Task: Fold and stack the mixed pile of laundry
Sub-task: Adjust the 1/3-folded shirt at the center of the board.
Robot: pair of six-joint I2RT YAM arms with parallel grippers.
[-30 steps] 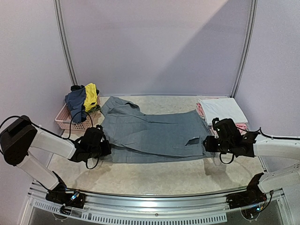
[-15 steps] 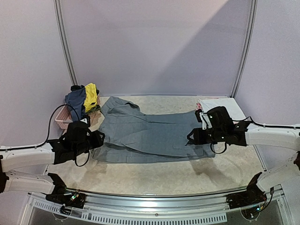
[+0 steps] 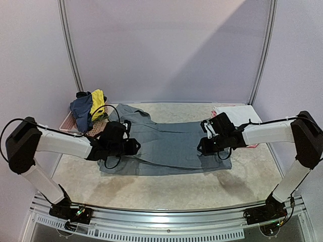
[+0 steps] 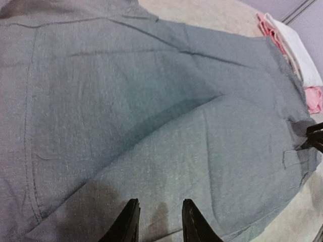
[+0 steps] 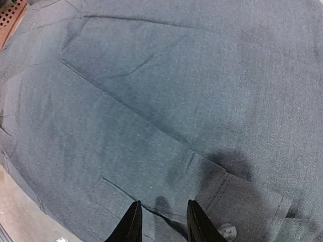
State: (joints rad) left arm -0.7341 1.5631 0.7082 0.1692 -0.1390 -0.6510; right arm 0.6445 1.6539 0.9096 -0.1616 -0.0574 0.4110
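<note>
Grey trousers (image 3: 166,146) lie under my left gripper (image 4: 160,205) and right gripper (image 5: 163,204), both with jaws apart and empty. If I pinch only one layer, the fold likely skews.

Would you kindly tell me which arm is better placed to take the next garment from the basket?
Left, probably. The left gripper hovers over the grey trousers beside the basket holding the navy top and yellow garment; the right gripper is at their far end.
</note>
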